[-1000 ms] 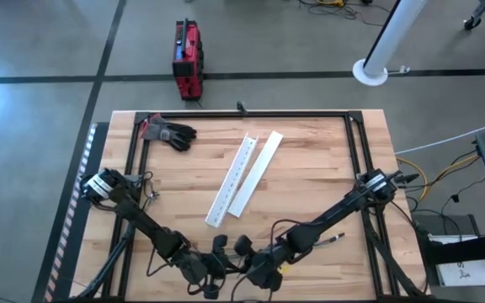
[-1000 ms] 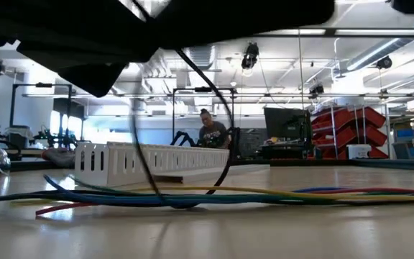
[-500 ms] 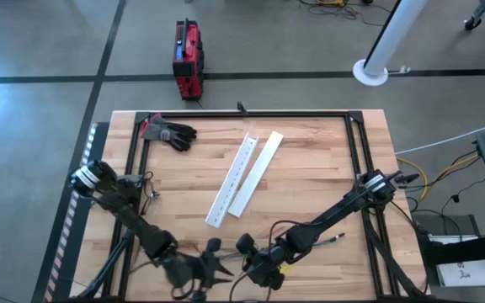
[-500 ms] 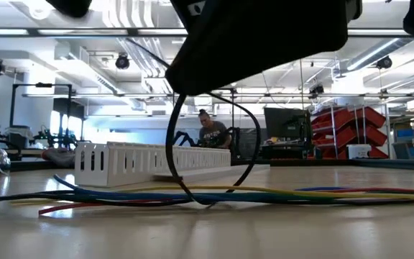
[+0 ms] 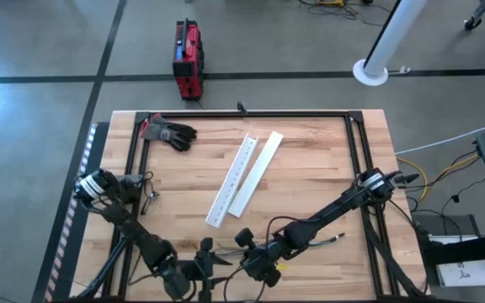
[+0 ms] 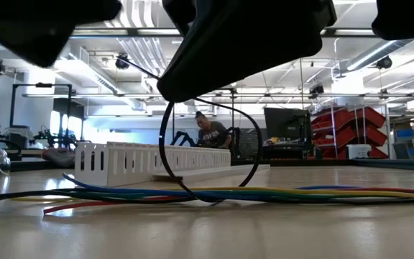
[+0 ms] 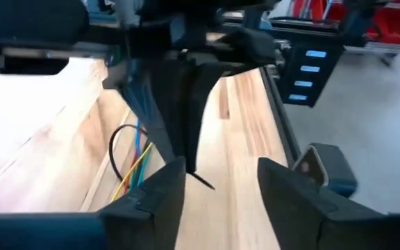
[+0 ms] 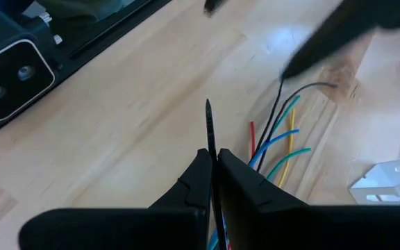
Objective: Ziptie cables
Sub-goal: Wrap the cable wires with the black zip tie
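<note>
- The cables (image 6: 214,193) lie flat on the table (image 5: 310,181) as one bundle, near the front edge; in the low view you see yellow, green, blue and red wires running side by side across the board.
- In the right wrist view the ends of the cables (image 8: 276,142) spread out like a fan on the wood: one black, one red, one yellow, some blue and some green.
- A thin black zip tie (image 6: 192,155) stands as a loop over the bundle in the low view; its lowest part reaches down to the cables, and the top goes up to the dark gripper body above.
- Your right gripper (image 8: 212,170) has its two fingers pressed together on the zip tie (image 8: 210,128), and the pointed tail of the tie sticks out past the fingertips. In the high view this right gripper (image 5: 263,268) is low over the front of the table, just beside the left one.
- Your left gripper (image 7: 217,187) has its fingers spread wide apart, and nothing is between them. The right gripper (image 7: 186,90) hangs just in front of it, and the tip of the zip tie (image 7: 201,180) comes close to the gap. From above, the left gripper (image 5: 194,271) is at the front edge of the table.
- Two white strips, one slotted and one plain, lie side by side in the middle of the table, well apart from the grippers.
- A dark glove (image 5: 169,132) rests at the far left corner.
- A red box (image 5: 187,59) stands on the floor behind the table.
- A person (image 6: 211,133) sits far back in the room.
</note>
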Controlling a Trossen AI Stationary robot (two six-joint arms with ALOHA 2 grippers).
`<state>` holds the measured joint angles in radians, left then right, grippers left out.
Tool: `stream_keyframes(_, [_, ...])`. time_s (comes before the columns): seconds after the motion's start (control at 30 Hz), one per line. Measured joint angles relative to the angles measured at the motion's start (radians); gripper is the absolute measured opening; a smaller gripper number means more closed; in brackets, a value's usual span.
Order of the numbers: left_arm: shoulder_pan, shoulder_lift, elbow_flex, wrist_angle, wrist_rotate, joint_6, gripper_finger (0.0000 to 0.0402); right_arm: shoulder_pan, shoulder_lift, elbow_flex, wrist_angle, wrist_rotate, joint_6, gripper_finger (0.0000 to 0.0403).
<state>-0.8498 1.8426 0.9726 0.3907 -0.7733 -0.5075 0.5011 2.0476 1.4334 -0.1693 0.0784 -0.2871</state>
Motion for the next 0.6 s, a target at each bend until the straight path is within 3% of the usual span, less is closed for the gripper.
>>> stream_keyframes(0.3, [0.032,0.058,0.000,0.090,-0.003,-0.036,0.0217,-0.006,-0.002,0.000,-0.014,0.000,0.000,0.0007])
stream_keyframes(0.6, [0.050,0.117,0.014,0.080,-0.008,-0.052,0.0201,-0.018,-0.002,0.000,-0.014,0.000,0.033,0.0007])
